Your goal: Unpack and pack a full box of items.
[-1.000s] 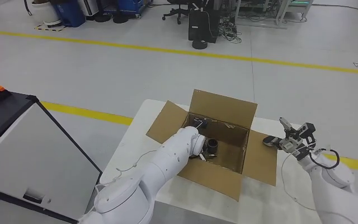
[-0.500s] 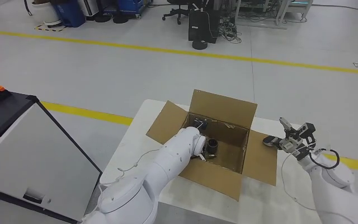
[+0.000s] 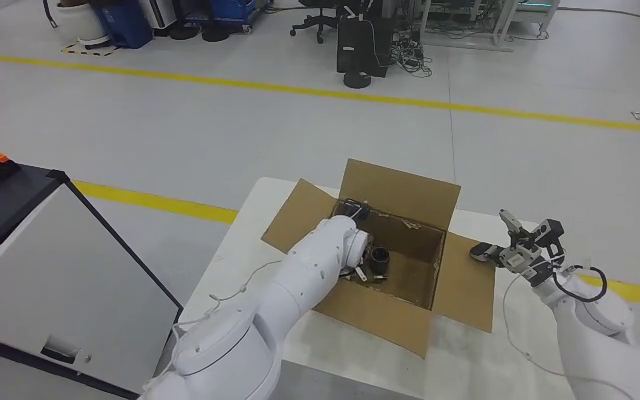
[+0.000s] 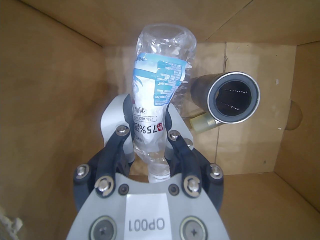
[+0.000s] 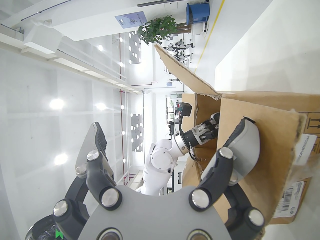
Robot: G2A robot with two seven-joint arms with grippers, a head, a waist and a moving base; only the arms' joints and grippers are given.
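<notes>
- Over the white worktop (image 3: pixel 250 250), at about its middle, stands the open brown cardboard box (image 3: pixel 400 192), its four flaps folded outward.
- Your left arm goes down into the box from the 8 o'clock side, and your left claw (image 4: pixel 148 112) is low inside, near the 9 o'clock wall (image 4: pixel 50 76).
- That claw is closed on a crumpled clear plastic bottle with a blue-and-white label (image 4: pixel 160 76). The fingers (image 4: pixel 125 108) press the bottle's upper body from both sides. Its neck points back toward the claw's palm and its base points away, toward a corner of the box.
- Just beside the bottle, a black metal cylinder with a hollow bore and a silver rim (image 4: pixel 231 98) stands upright on the box floor. You cannot tell whether it touches the bottle.
- A small pale-yellow piece (image 4: pixel 201 123) sits against the cylinder's foot.
- Your right claw (image 3: pixel 505 245) is at 3 o'clock from the box, just past the outer edge of the flap on that side.
- It is spread wide and holds nothing. In the right wrist view, one finger (image 5: pixel 246 136) sits in front of the cardboard (image 5: pixel 275 131), and you cannot tell whether it touches.
</notes>
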